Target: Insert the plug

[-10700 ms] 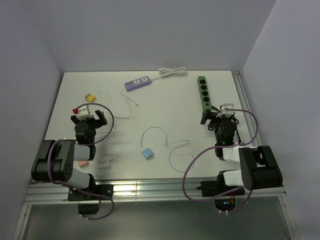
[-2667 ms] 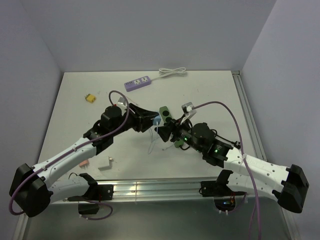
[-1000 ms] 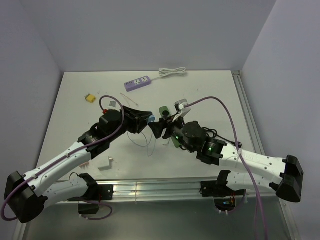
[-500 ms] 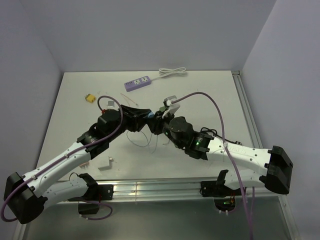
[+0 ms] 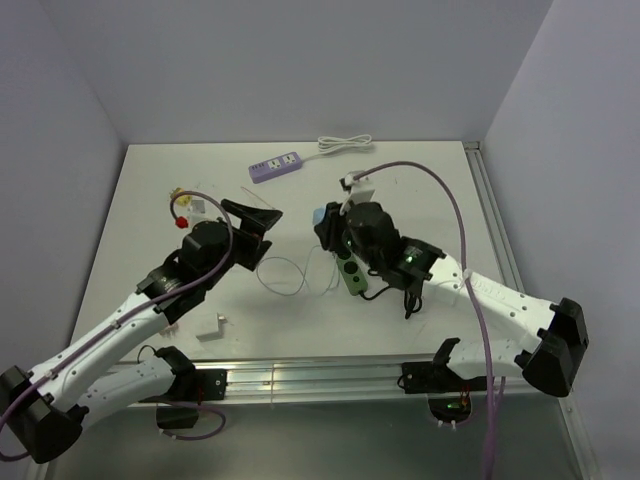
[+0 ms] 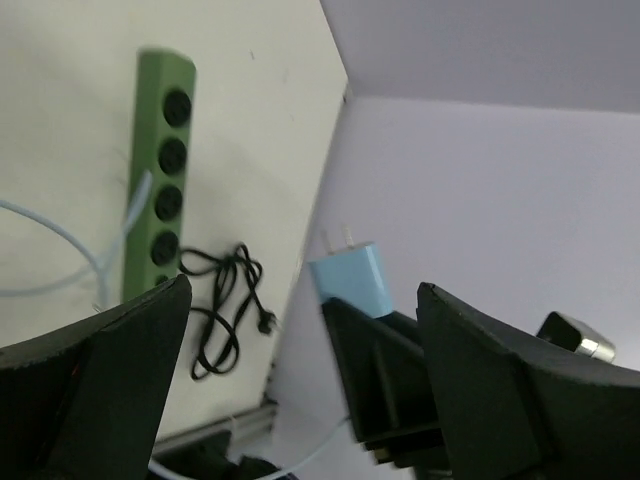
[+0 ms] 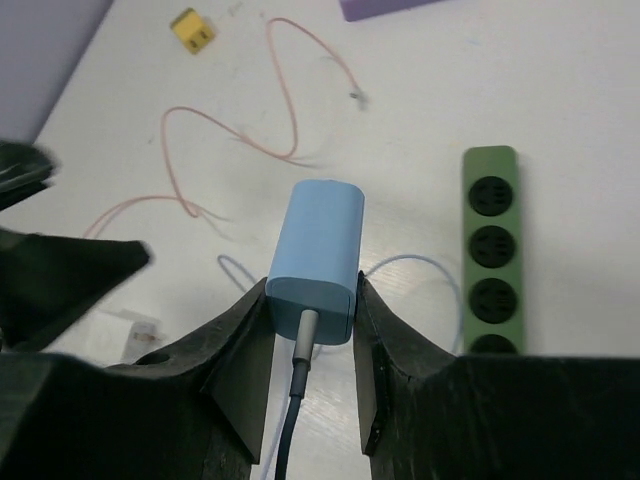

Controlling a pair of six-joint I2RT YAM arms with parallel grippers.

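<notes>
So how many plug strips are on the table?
2. A green strip lies in the middle, with four round sockets showing. A purple strip lies near the far edge. No others show.

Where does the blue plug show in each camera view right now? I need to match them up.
Top external: blue plug just above centre, held in the right claw.
Left wrist: blue plug near centre, prongs up.
Right wrist: blue plug at centre, clamped between its own fingers.
Shared landmark: green power strip.
</notes>
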